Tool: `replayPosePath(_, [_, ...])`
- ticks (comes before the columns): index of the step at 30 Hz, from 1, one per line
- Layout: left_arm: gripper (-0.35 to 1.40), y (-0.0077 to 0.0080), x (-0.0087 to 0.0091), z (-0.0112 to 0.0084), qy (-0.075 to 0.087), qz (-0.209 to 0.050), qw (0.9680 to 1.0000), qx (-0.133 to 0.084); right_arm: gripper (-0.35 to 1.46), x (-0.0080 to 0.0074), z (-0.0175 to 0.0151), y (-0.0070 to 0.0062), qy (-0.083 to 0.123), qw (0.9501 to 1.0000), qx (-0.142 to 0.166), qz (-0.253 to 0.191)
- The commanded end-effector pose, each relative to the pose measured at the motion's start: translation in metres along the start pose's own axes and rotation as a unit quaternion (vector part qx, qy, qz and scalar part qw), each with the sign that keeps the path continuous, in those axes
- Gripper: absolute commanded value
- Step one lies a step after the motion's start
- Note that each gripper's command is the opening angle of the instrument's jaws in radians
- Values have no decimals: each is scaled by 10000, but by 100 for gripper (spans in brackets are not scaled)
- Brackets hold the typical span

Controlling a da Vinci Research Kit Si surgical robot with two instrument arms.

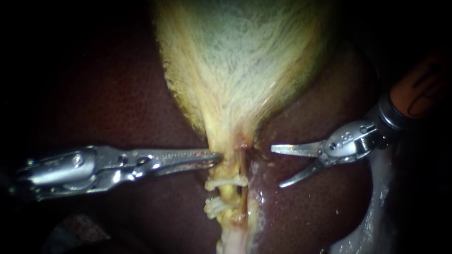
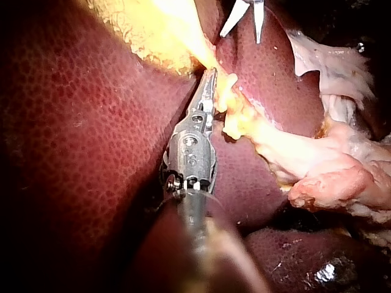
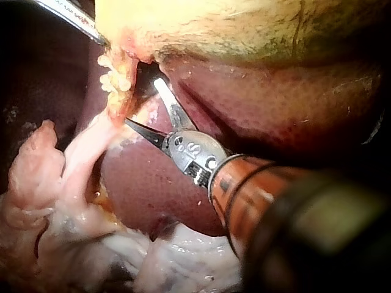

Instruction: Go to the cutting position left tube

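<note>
The pale gallbladder [image 1: 235,61] narrows downward into a neck. Below it run two thin tubes, a yellow left tube [image 1: 229,192] and a reddish right tube [image 1: 242,188]. Two white clips [image 1: 226,182] [image 1: 214,207] cross the left tube. My left instrument [image 1: 214,157] reaches in from the left with its jaws shut on the gallbladder's neck [image 2: 211,82]. My right instrument [image 1: 277,167] has two blade-like jaws spread open a short way right of the tubes, touching nothing. In the right wrist view those jaws [image 3: 142,102] point at the clipped stalk [image 3: 115,82].
Dark red liver [image 1: 117,94] surrounds the gallbladder on both sides. Pale loose tissue [image 2: 342,177] lies below the tubes and along the lower right [image 1: 372,211]. My right instrument's orange shaft [image 1: 419,91] enters from the upper right.
</note>
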Motion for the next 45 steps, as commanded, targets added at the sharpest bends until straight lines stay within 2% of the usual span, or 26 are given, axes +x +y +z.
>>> replayPosePath(1, [-21,-1,-1,-3,-1,2,10000,15,143,0,2,-4,-1,10000,-5,-2])
replayPosePath(5, [-21,3,-6,-21,3,-11,10000,93,143,0,11,-26,151,9983,478,298])
replayPosePath(12, [-21,9,-5,-48,8,-44,10000,37,142,9,62,-62,252,9950,866,426])
replayPosePath(15, [-21,13,-11,-60,26,-67,10000,-7,142,5,83,-73,281,9937,974,485])
replayPosePath(18, [-21,15,-18,-71,-15,-90,10000,-38,142,-2,98,-78,242,9926,1068,525])
replayPosePath(22, [-21,12,-22,-80,-28,-102,9999,-45,138,-12,111,-78,220,9908,1210,564])
replayPosePath(30, [-21,2,-25,-86,-28,-103,9999,-61,137,-23,120,-67,152,9913,1175,573])
replayPosePath(37, [-21,-8,-26,-88,-29,-98,9999,-97,135,-24,128,-60,146,9918,1130,584])
replayPosePath(42, [-21,-13,-27,-87,-29,-96,9999,-82,135,-19,142,-56,127,9920,1101,599])
replayPosePath(45, [-21,-13,-27,-86,-30,-95,9999,-84,135,-14,154,-58,142,9905,1226,603])
